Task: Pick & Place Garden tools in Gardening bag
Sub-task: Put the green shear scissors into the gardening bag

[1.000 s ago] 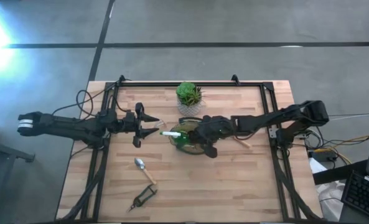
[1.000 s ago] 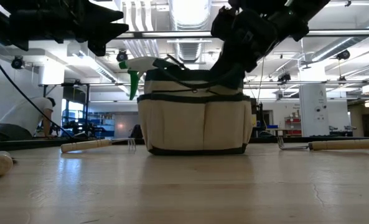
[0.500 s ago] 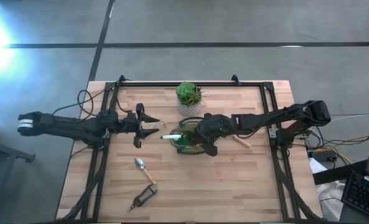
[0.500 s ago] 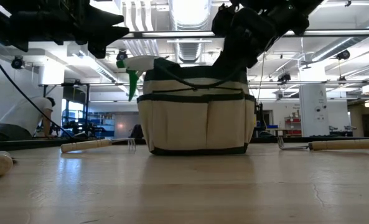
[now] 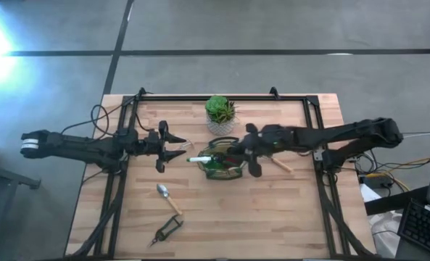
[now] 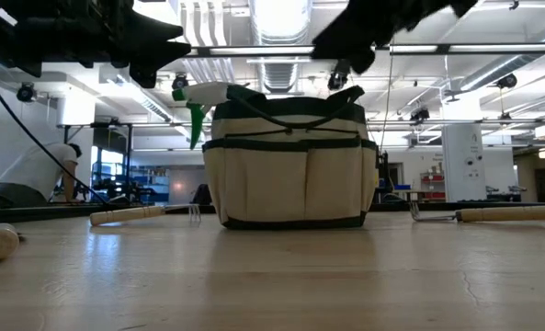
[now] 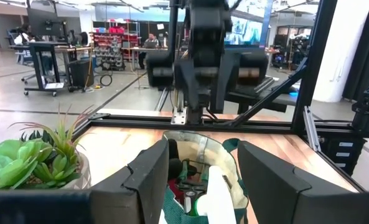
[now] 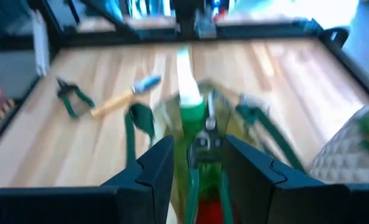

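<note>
The gardening bag (image 5: 220, 164) sits upright about mid-counter, just in front of the green plant in its white pot (image 5: 220, 113), with its loop handles sticking up in the low view (image 6: 290, 156). The green-and-white tool (image 5: 200, 157) is already in it, lying with its long axis running left-right and its white end poking out over the bag's left rim toward the left arm; from the low view it shows as a white-and-green head (image 6: 201, 99) leaning out at the upper left of the bag. Inside the bag you can also make out black pruners (image 8: 204, 144) and something red (image 8: 209, 208). The right end effector (image 5: 251, 151) is up above the bag's right edge, fingers spread apart and holding nothing. The left end effector (image 5: 172, 145) hovers just left of the bag, pointing at it, also spread wide and empty. Still out on the wooden counter (image 5: 287, 217): the silver trowel (image 5: 168, 198) lying on a diagonal, scoop toward the far left, handle toward the near right, and a pair of green-handled pruners (image 5: 167, 231) near the front edge, also diagonal. A wooden-handled rake fork (image 6: 144, 214) lies flat left of the bag, tines toward the bag, and a second wooden-handled tool (image 6: 486, 214) lies on the right.
</note>
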